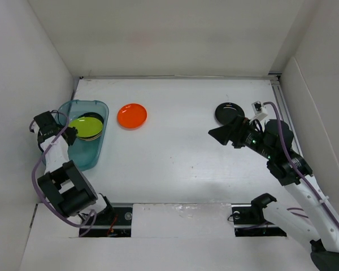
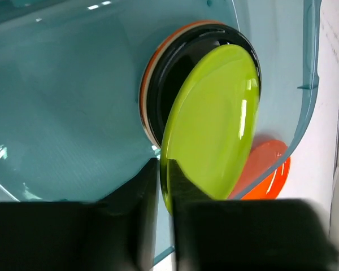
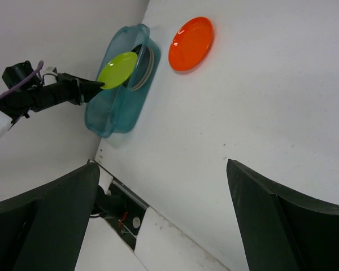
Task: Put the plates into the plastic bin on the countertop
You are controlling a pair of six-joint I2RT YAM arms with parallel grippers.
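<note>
Lime green plate (image 2: 212, 121) is what my left claw (image 2: 163, 175) has, pinched shut on the near rim with only a thin edge between the fingers, and it hangs tilted inside the plastic bin (image 1: 89, 161), leaning over the stack (image 2: 150, 96) of black, orange and cream plates already lying there. My worry is that narrow bite: I judge that the glossy rim could slip out and drop the plate edge-first, or that letting go at this slant would leave it propped against the bin's side instead of nested flat. The left arm is folded tight beside the white side wall (image 1: 22, 84), elbow low near its base, forearm rising to the bin's left edge and the claw pointing in across it, close enough that a careless wrist turn might shove the bin. Just right of the bin an orange plate (image 1: 131, 116) lies flat on the table (image 1: 181, 169). Far right, a black plate (image 1: 228, 112) sits near the back. The right claw (image 3: 163, 166) hovers just in front of it, spread wide and empty, its arm stretched forward from the near right corner and pointing leftwards.
</note>
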